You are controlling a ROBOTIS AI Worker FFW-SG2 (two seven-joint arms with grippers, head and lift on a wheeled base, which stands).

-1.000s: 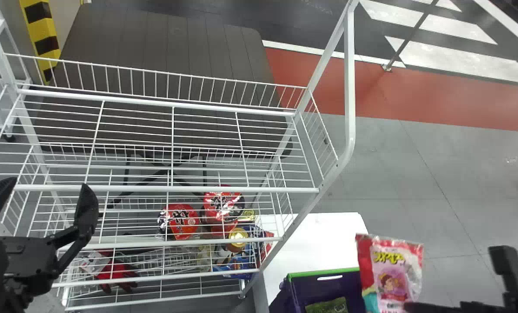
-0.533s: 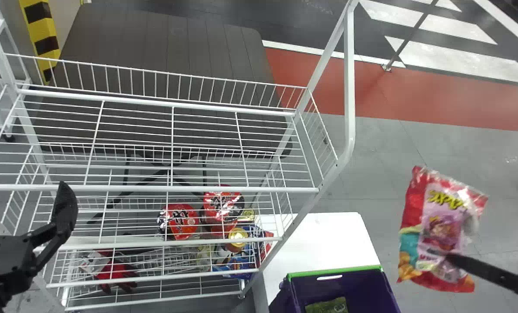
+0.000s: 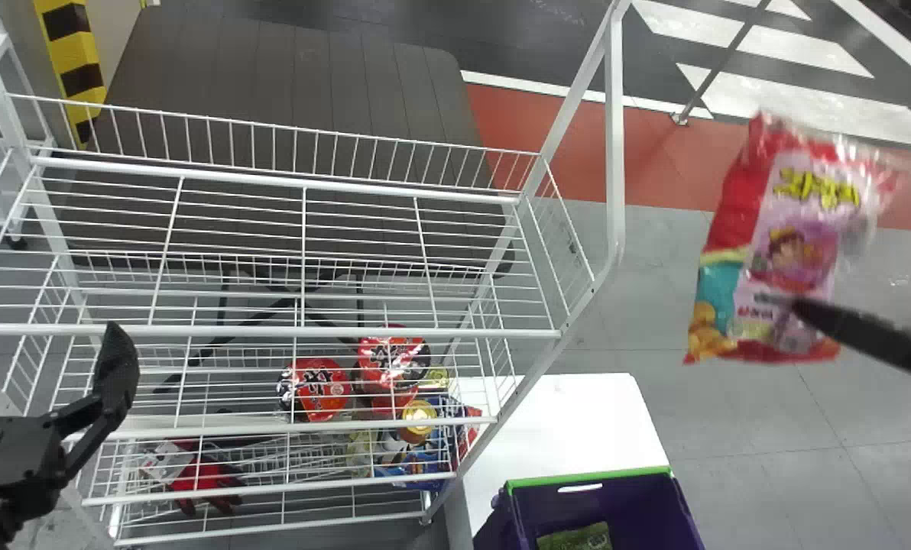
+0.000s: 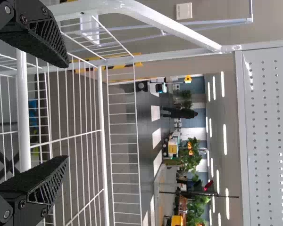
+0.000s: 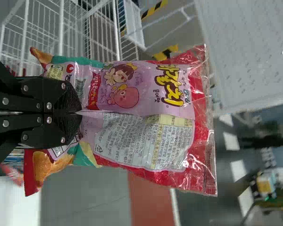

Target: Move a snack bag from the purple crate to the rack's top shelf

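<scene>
One snack bag (image 3: 792, 198) in play: your right gripper (image 3: 786, 303) has it pinched between two fingers near one end, held in the air to the right of the rack, apart from the top shelf (image 3: 425, 333). Your left gripper (image 3: 45, 336) is at the rack's front left, its two fingers spread wide with nothing between them. Below, you have one purple crate (image 3: 631, 498) with a green rim, beside the rack on one white table (image 3: 578, 428); one green packet (image 3: 578, 538) is visible inside. Lower in the rack, count at least two round red packs (image 3: 314, 389), side by side under the wire.
</scene>
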